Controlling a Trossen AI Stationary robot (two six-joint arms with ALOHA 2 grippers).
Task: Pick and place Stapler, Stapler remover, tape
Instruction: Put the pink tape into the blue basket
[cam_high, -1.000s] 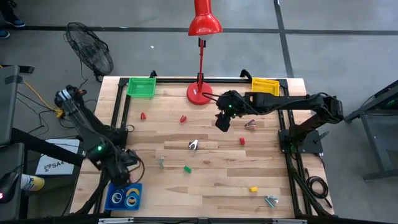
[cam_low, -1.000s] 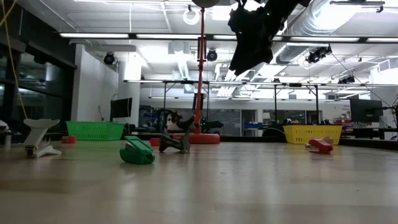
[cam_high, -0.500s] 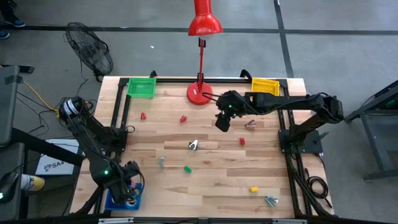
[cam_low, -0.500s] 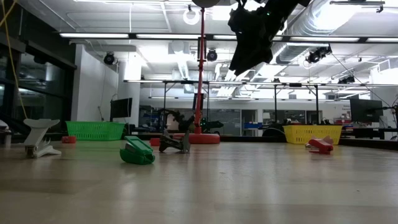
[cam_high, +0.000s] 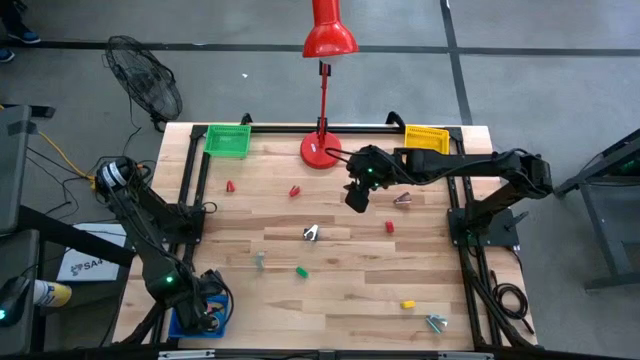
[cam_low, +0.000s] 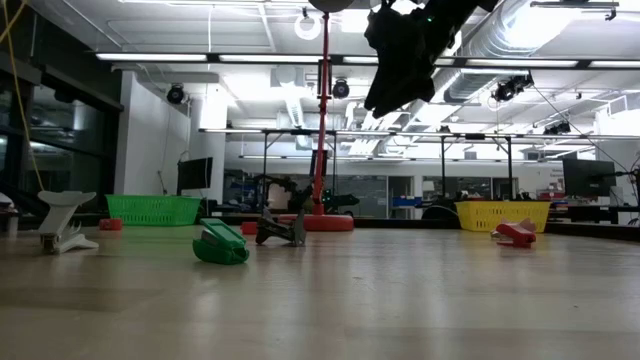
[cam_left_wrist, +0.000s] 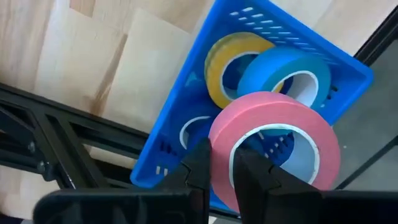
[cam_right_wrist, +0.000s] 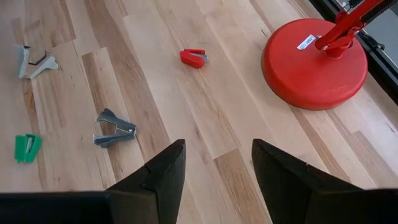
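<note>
Two left fingers (cam_left_wrist: 205, 163) pinching pink tape (cam_left_wrist: 273, 155) wall above blue basket (cam_left_wrist: 186, 118); thin grip risking slip. Right fingers (cam_right_wrist: 211, 168) parted, empty.

Tape rolls (cam_left_wrist: 267, 93) in a basket (cam_left_wrist: 180, 118) at the table's (cam_high: 340, 300) front left corner, lamp (cam_high: 322, 150) at the back edge

Pink tape (cam_left_wrist: 273, 146) clamped by its wall between the left gripper's (cam_left_wrist: 221, 171) fingers (cam_left_wrist: 200, 163), just above a blue basket (cam_left_wrist: 186, 112), yellow roll (cam_left_wrist: 227, 65) and blue roll (cam_left_wrist: 286, 71) inside, pale wood surface (cam_left_wrist: 81, 56) beside, dark frame rails (cam_left_wrist: 43, 143) alongside
</note>
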